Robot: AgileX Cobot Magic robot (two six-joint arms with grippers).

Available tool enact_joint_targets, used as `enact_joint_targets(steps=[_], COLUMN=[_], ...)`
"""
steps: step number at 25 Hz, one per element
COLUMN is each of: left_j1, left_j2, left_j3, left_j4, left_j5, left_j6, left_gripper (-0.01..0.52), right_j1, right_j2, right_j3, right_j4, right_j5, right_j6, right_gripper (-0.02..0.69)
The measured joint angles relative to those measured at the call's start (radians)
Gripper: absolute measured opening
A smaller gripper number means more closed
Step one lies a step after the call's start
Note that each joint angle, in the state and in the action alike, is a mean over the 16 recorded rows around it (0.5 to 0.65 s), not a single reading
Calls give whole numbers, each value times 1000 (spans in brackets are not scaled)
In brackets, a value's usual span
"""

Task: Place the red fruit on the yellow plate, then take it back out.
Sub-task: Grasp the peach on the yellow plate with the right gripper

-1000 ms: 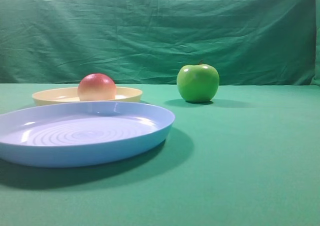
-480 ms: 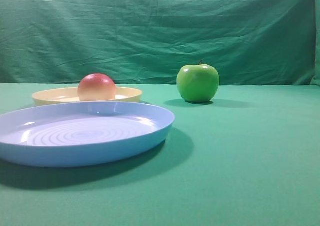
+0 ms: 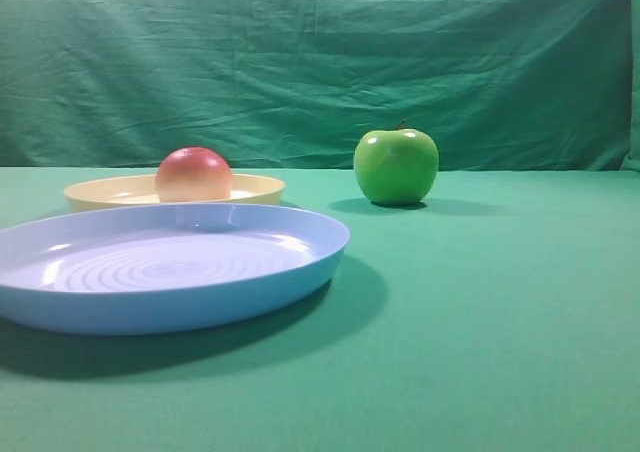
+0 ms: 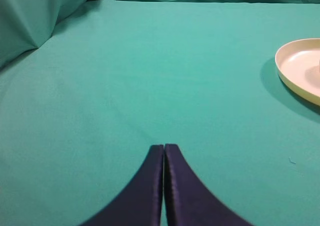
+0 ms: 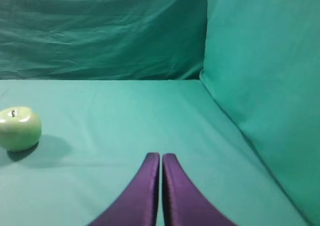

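Observation:
The red fruit [image 3: 193, 174] rests on the yellow plate [image 3: 255, 187] at the back left of the exterior high view. No gripper shows in that view. In the left wrist view my left gripper [image 4: 164, 146] is shut with nothing between its dark fingers, over bare green cloth; the yellow plate's rim [image 4: 287, 73] lies far off at the right edge, and the fruit is out of that frame. In the right wrist view my right gripper [image 5: 161, 155] is shut and empty over the cloth.
A large light-blue plate [image 3: 300, 272] with concentric rings lies in front of the yellow one. A shiny green apple [image 3: 396, 166] stands right of centre, also at the left edge [image 5: 19, 128] of the right wrist view. Green cloth walls rise behind and at the right.

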Motion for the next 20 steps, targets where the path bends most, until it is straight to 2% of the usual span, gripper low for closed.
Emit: enact_joint_targets(steps=[9,20], left_j1=[0,0], left_j2=[0,0], left_j3=[0,0], left_j4=[0,0], left_j5=[0,0], left_j6=[0,0], left_gripper=[0,0], right_j1=[-2,-2], right_j2=[-85,-86], right_j3=[147,164], right_j4=[2,3], right_j5=[-10,38], right_j6=[44,15], right_gripper=[0,0])
